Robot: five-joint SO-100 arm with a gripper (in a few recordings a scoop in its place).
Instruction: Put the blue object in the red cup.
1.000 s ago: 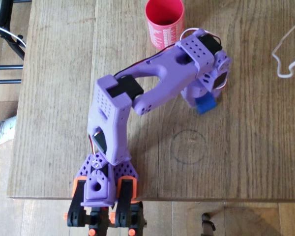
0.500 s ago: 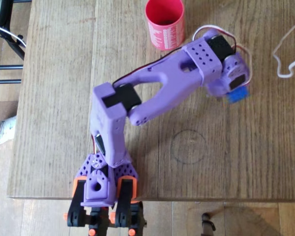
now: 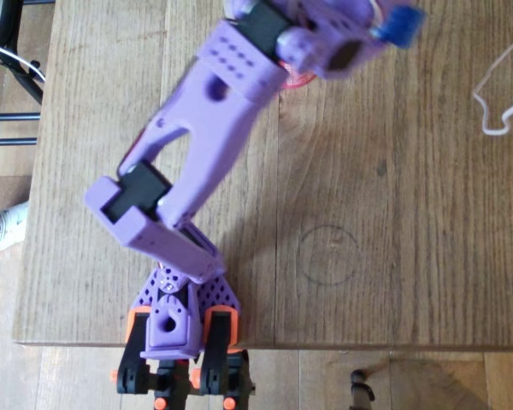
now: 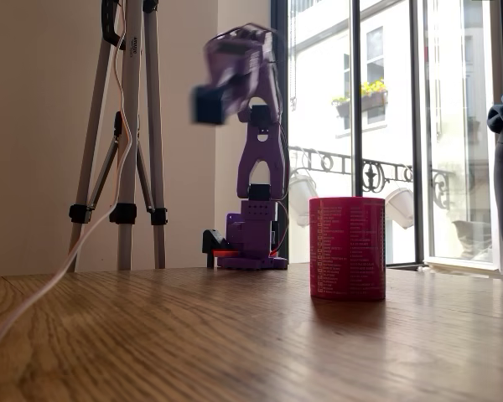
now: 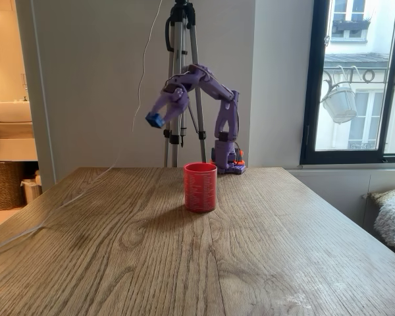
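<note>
Wooden table [image 3: 427,256] carries the scene, purple arm [image 3: 205,111] clamped at its near edge in the overhead view and reaching up high over the top. White cable [image 3: 500,94] lies on the table at right in the overhead view. Tripod [image 4: 126,126] stands behind the table.

Red cup [image 5: 201,187] stands upright on the table, well below the gripper [image 5: 155,119] and off to its right in a fixed view; nothing touches it. Overhead view hides most of the cup under the arm, just a red sliver [image 3: 297,81] showing. Another fixed view shows the cup's full side with white print [image 4: 347,248], while the gripper there is a dark blur [image 4: 208,105].

Gripper is raised in the air, fingers pinched on the blue object [image 5: 154,120], which sticks out past the tips. In the overhead view the blue object [image 3: 400,24] sits near the top edge, right of the cup sliver, gripper [image 3: 385,30] clamped around it.
</note>
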